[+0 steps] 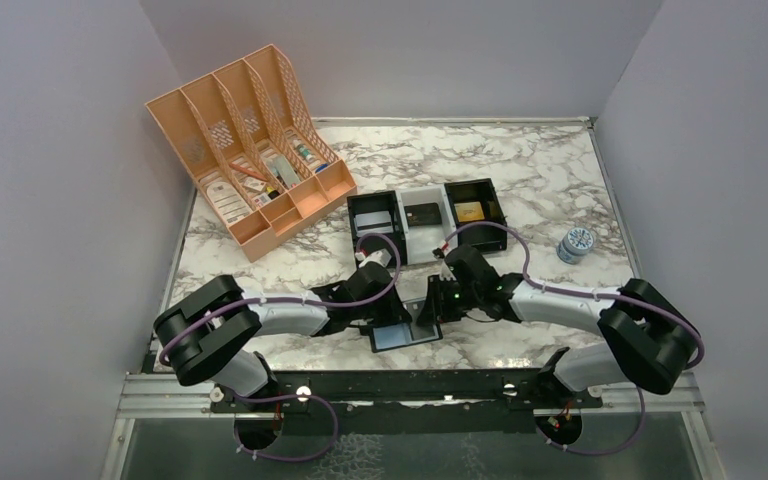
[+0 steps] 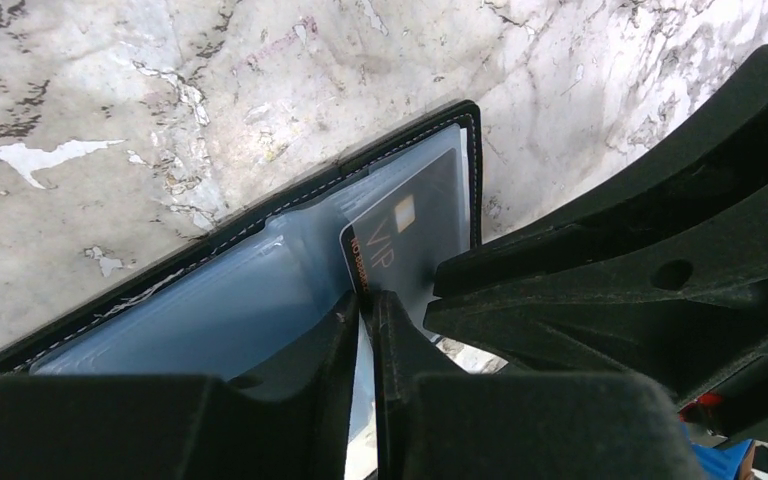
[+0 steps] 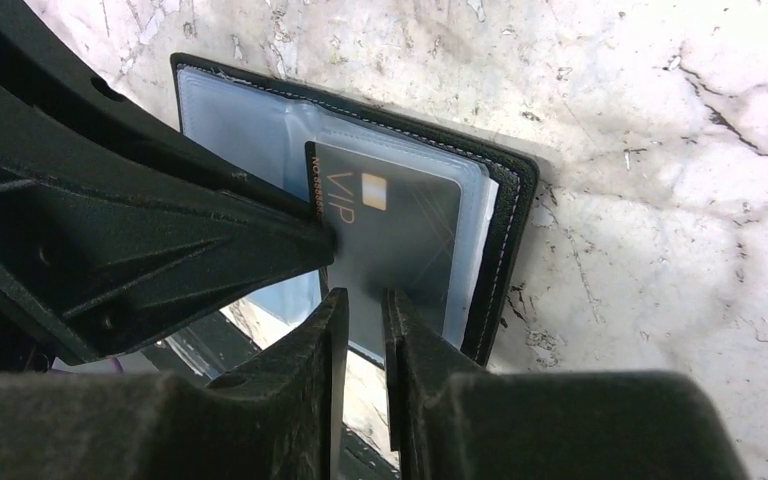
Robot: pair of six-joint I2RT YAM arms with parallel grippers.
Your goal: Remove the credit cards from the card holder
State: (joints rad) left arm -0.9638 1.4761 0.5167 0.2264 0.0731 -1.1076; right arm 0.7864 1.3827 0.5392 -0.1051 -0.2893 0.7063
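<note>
My left claw [image 2: 365, 305] is at the VIP end of the credit card [image 2: 410, 235], long axis pointing away; my right claw [image 3: 365, 300] is hovering over the card

The card holder [image 3: 508, 225] lies open on the marble bench [image 3: 660, 150], blue-grey lining up. A dark credit card [image 3: 400, 235] marked VIP sits in a clear pocket. The right end effector [image 3: 363, 305] hovers over the card, fingers almost together. The left end effector [image 3: 310, 235] touches the card's VIP end.

Left arm [image 1: 290, 318] and right arm [image 1: 560, 300] reach low inward, jaws pinched narrowly together.
</note>
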